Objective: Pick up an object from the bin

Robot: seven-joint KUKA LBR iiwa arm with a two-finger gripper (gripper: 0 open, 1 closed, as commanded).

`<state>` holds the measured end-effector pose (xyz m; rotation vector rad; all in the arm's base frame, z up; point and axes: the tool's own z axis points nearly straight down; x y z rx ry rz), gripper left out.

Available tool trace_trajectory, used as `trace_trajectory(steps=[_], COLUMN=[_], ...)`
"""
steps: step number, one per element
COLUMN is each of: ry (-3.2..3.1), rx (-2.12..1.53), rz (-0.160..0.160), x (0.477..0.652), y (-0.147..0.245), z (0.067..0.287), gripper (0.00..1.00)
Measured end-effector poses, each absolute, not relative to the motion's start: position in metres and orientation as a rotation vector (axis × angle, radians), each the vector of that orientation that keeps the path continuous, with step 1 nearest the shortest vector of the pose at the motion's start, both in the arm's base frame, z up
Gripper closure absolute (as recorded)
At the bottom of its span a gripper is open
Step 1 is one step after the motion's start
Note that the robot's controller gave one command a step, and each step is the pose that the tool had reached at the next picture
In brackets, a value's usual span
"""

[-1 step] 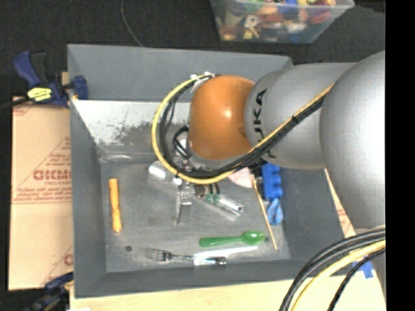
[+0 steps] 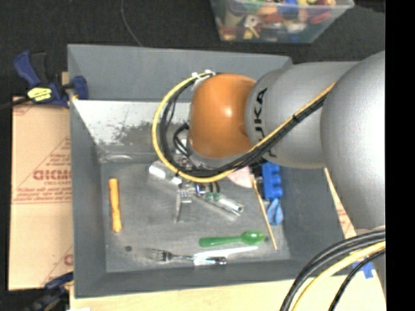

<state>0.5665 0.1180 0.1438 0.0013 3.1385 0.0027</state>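
Gripper point(image 2: 184, 205) over grey bin point(image 2: 87, 193), state unclear; bin holds green spoon point(image 2: 232, 240), orange stick point(image 2: 115, 204).

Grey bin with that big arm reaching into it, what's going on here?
A robot arm is reaching in from the right to pick something out of the grey bin. Its gripper hangs low over the middle of the bin floor, right beside a clear tube. Nothing looks lifted yet: an orange stick lies at the left, with a green spoon and a fork along the near side.
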Motion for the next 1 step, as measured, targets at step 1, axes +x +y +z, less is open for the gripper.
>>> trace_trajectory(steps=[1], ry=[3.086], rx=[0.514], rz=[0.006], x=[0.6164], y=[0.1024], z=[0.0716], gripper=[0.0])
